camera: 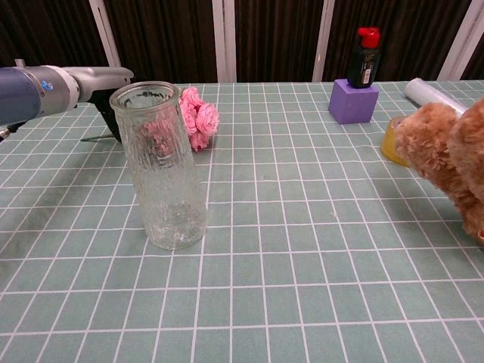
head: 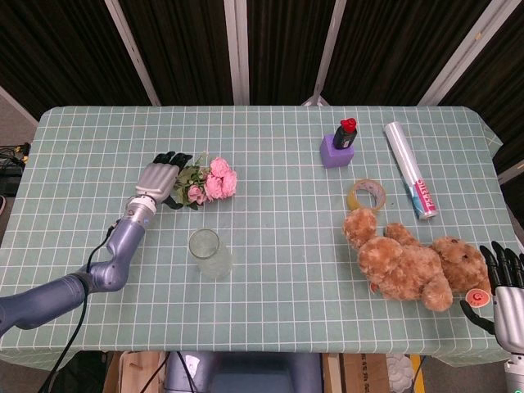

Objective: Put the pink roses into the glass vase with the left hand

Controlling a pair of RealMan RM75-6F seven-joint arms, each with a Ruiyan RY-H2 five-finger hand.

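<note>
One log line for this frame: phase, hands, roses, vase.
phase: reaching | left hand: over rose stems, grasp unclear | right hand: idle, open | pink roses: on table | glass vase: upright, empty

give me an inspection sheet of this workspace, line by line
Surface: table under a green checked cloth.
Job's things: pink roses lying flat; glass vase upright and empty, nearer the robot.
Clutter: teddy bear, tape roll, film roll, dark bottle on a purple block.
Hands: left hand at the roses' stem end, grip not clear; right hand open at the table's near corner.
Cables: black cable along the left arm.
Surroundings: dark curtain with pale posts.
</note>
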